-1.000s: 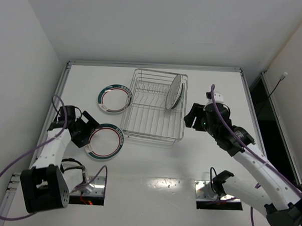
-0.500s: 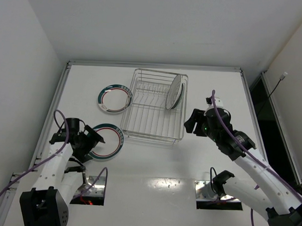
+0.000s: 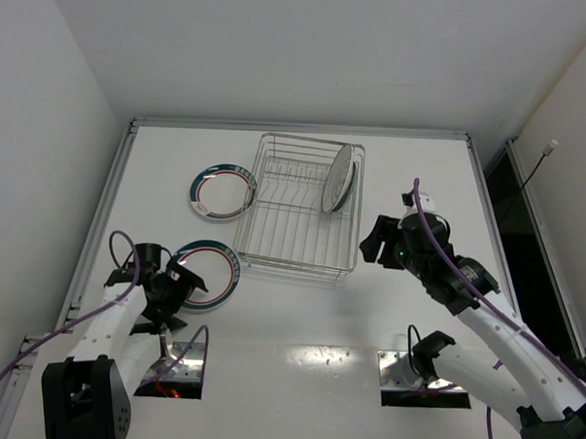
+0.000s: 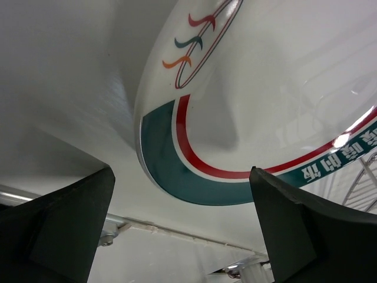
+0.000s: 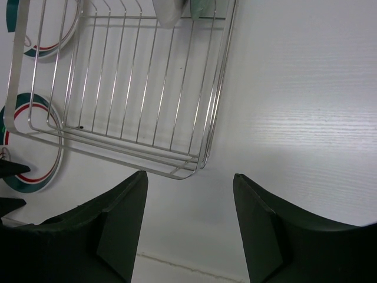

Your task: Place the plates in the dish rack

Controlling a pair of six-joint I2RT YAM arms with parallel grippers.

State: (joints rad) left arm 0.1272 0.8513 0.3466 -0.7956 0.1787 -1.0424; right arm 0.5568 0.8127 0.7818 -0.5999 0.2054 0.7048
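Mostly white plate [image 4: 283,100], green-and-red ringed rim

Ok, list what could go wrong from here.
1. The left claw is open at the rim of the near plate; it lies flat, so closing may shove it into the rack rather than grip.
2. A rim-only grip on glossy ceramic could slip on lifting.
3. The right claw hovers open by the rack; a bump could topple the upright plates.

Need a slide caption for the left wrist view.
Open left fingers frame the green-and-red rim of a plate on the table.
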